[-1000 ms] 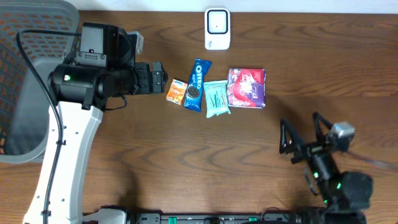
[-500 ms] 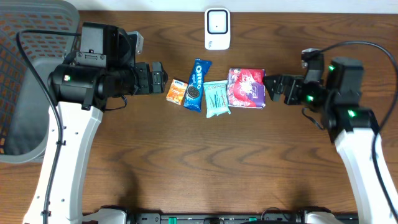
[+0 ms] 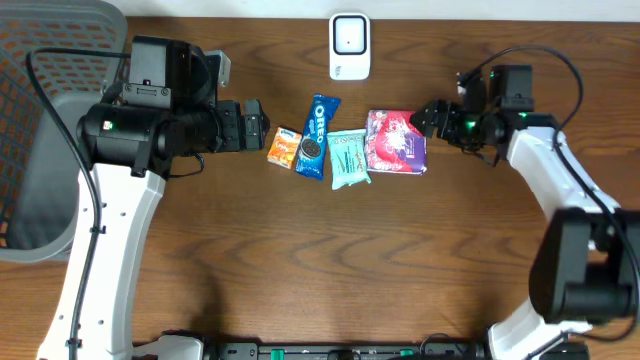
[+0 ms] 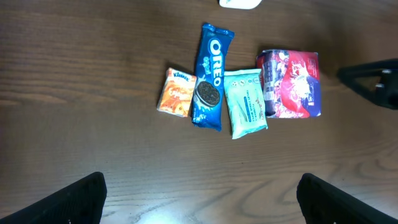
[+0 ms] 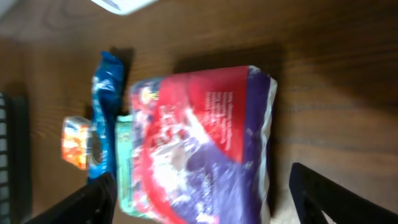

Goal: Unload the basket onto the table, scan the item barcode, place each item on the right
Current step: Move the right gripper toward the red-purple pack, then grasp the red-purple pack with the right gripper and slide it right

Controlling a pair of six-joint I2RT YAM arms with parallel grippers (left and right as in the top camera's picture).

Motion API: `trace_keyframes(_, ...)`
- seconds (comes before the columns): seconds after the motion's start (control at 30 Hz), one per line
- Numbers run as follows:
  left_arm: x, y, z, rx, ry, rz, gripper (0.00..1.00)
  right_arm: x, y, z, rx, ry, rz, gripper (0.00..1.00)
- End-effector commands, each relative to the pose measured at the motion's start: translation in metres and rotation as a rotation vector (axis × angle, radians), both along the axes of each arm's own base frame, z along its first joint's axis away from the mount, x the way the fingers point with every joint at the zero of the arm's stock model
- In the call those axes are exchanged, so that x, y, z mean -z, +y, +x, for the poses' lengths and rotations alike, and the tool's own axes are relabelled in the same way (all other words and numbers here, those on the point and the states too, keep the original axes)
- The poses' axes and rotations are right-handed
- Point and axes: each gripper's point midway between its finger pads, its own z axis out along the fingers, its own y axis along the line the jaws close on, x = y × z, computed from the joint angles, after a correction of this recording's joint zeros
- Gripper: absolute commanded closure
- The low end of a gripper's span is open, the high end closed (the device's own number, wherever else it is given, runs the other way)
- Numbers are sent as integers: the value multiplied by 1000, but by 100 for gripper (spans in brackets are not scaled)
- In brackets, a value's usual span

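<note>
Four snack packs lie in a row mid-table: an orange packet [image 3: 284, 147], a blue Oreo pack [image 3: 315, 137], a teal packet [image 3: 349, 157] and a red and purple bag [image 3: 397, 141]. A white scanner [image 3: 350, 46] stands behind them. My right gripper [image 3: 432, 116] sits at the bag's right edge. In the right wrist view its open jaws are still above the red and purple bag [image 5: 205, 130]. My left gripper [image 3: 258, 125] hangs open just left of the orange packet [image 4: 176, 100], with nothing between its fingers [image 4: 81, 199].
A grey mesh basket [image 3: 40, 130] fills the far left edge under the left arm. The right arm's body [image 3: 585, 270] stretches down the right side. Bare wooden tabletop [image 3: 330, 270] lies in front of the packs.
My right arm has swung from the front right of the table up to the red and purple bag, and its jaws now hang above the bag's right edge. The left arm has not moved.
</note>
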Motion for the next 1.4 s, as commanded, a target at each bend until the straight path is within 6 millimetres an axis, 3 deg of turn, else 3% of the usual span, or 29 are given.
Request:
trace_keyframes(0.0, 2, 2, 1, -9, 4, 8, 2, 26, 2, 4, -21, 44, 23, 24)
trace_keyframes(0.13, 2, 2, 1, -8, 4, 8, 2, 61, 2, 0, -21, 118, 27, 34)
trace_keyframes(0.2, 2, 2, 1, -9, 4, 8, 2, 76, 3, -2, -22, 149, 28, 49)
trace_keyframes(0.23, 2, 2, 1, -8, 4, 8, 2, 86, 1, -4, -21, 169, 23, 73)
trace_keyframes(0.33, 2, 2, 1, -9, 4, 8, 2, 83, -5, -1, -7, 157, 14, 99)
trace_keyframes(0.43, 2, 2, 1, -9, 4, 8, 2, 59, -17, 9, 17, 118, 2, 99)
trace_keyframes(0.53, 2, 2, 0, -9, 5, 8, 2, 26, -45, 16, 72, 85, -135, 99)
trace_keyframes(0.67, 2, 2, 1, -9, 4, 8, 2, -26, -101, 8, 204, 70, -570, 99)
trace_keyframes(0.77, 2, 2, 1, -8, 4, 8, 2, -44, -136, -8, 296, 92, -912, 99)
trace_keyframes(0.93, 2, 2, 1, -8, 4, 8, 2, -57, -163, -18, 406, 112, -1301, 99)
trace_keyframes(1.07, 2, 2, 1, -9, 4, 8, 2, -51, -146, -8, 389, 74, -1404, 99)
trace_keyframes(1.27, 2, 2, 1, -8, 4, 8, 2, 16, -83, -7, 179, 113, -1386, 99)
trace_keyframes(1.3, 2, 2, 0, -8, 5, 8, 2, 38, -59, -11, 104, 129, -1336, 92)
trace_keyframes(1.37, 2, 2, 1, -9, 4, 8, 2, 51, -35, -14, 56, 126, -1260, 77)
